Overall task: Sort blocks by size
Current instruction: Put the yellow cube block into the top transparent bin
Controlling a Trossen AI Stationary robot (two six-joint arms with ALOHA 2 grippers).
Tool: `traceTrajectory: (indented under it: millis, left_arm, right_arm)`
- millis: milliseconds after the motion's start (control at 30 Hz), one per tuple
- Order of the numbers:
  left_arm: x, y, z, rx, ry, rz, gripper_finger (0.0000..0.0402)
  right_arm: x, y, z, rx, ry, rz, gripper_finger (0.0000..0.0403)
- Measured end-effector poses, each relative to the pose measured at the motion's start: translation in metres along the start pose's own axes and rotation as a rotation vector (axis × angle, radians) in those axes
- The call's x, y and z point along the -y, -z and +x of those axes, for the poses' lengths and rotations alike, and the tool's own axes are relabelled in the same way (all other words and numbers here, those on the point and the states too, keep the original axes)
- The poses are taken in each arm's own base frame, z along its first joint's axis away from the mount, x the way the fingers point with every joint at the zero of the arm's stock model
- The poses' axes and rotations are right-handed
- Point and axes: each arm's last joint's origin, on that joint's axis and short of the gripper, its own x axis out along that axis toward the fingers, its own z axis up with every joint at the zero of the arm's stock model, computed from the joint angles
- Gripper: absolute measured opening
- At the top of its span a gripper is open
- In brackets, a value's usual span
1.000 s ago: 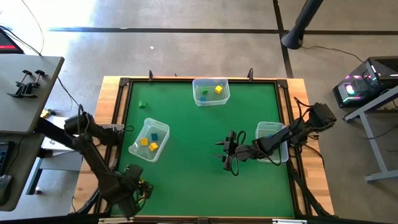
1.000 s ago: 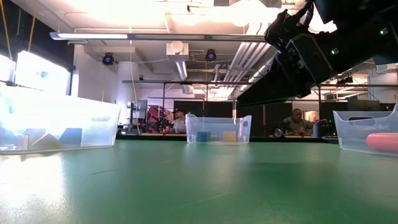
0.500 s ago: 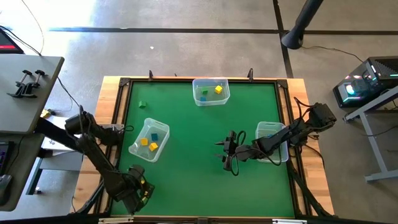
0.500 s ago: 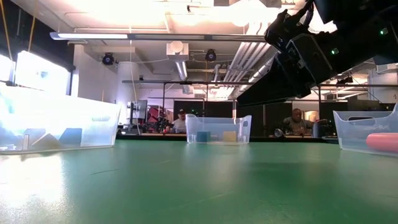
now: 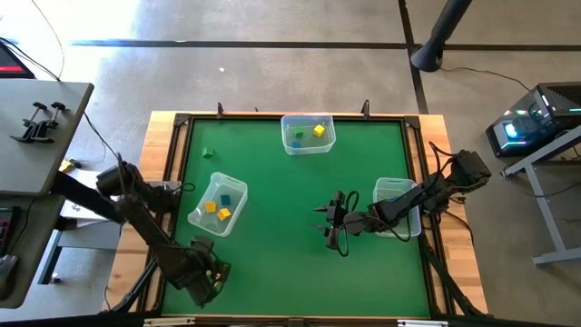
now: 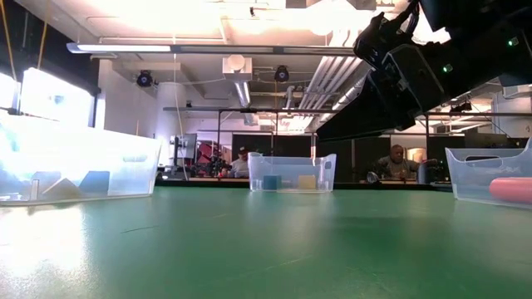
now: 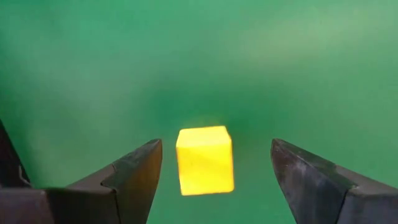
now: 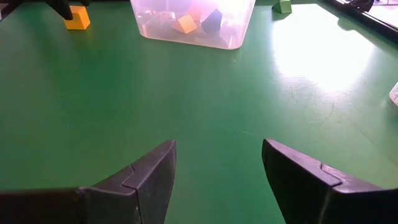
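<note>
A yellow cube (image 7: 205, 160) rests on the green mat near the table's near left corner. My left gripper (image 7: 216, 144) is open above it, one finger on each side, apart from it; it also shows in the high view (image 5: 209, 272). The cube shows in the right wrist view (image 8: 77, 17) too. My right gripper (image 5: 331, 222) is open and empty right of the table's middle. A small green block (image 5: 208, 152) lies at the far left. Yellow and blue blocks lie in the left bin (image 5: 219, 203); yellow, green and blue ones lie in the far bin (image 5: 308, 133).
A third clear bin (image 5: 397, 207) stands at the right under my right arm; the low view shows a red-orange cylinder (image 6: 509, 189) in it. A raised frame (image 5: 182, 123) runs round the mat. People sit in the room beyond the table (image 6: 397, 162).
My left gripper has come down a little toward the mat, over the near left part of the mat.
</note>
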Motion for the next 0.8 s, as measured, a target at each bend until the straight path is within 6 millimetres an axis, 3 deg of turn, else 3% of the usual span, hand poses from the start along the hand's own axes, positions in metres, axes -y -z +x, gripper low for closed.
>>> traceTrajectory:
  millis: [500,800]
  left_arm:
    - [0.005,-0.005,0.002,-0.062,-0.043,-0.004,0.0261]
    - [0.0,-0.006,0.027,-0.109,0.014,-0.011,0.0238]
  right_arm:
    - [0.0,0.0,0.0,0.0,0.0,-0.001,0.0234]
    - [0.0,0.0,0.0,-0.001,0.0,-0.001,0.0234]
